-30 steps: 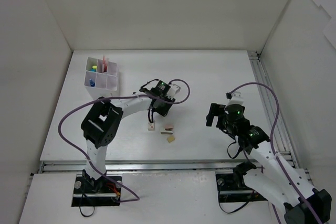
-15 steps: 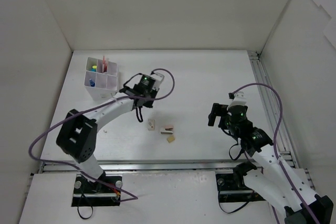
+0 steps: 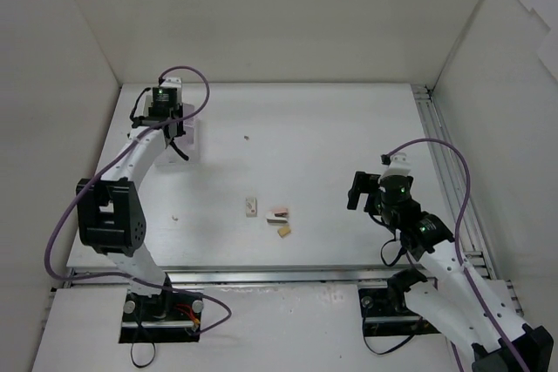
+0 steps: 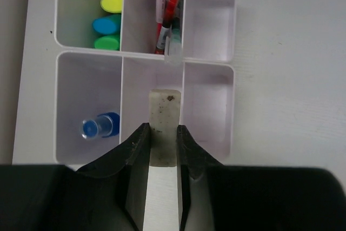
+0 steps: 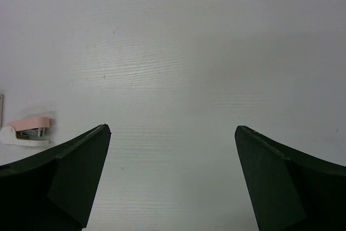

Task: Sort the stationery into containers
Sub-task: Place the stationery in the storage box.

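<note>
My left gripper [image 4: 162, 133] is shut on a white eraser [image 4: 164, 117] and holds it above the middle near compartment of the white grid box [image 4: 233, 106]. The box holds yellow, blue and green highlighters [image 4: 108, 22], red pens [image 4: 165, 14] and a clear blue-capped tube [image 4: 100, 126]. In the top view the left gripper [image 3: 162, 115] covers most of the box [image 3: 190, 141]. A white eraser [image 3: 251, 206], a pink and white stapler and a beige eraser [image 3: 283, 231] lie mid-table. My right gripper [image 5: 172, 133] is open and empty above the table, the pink and white stapler to its left.
White walls enclose the table on three sides. A metal rail [image 3: 440, 154] runs along the right edge. A small brownish speck [image 3: 246, 138] lies on the table right of the box.
My left arm has swung from mid-table back and left to the box, carrying the white eraser. The right arm has barely moved.
</note>
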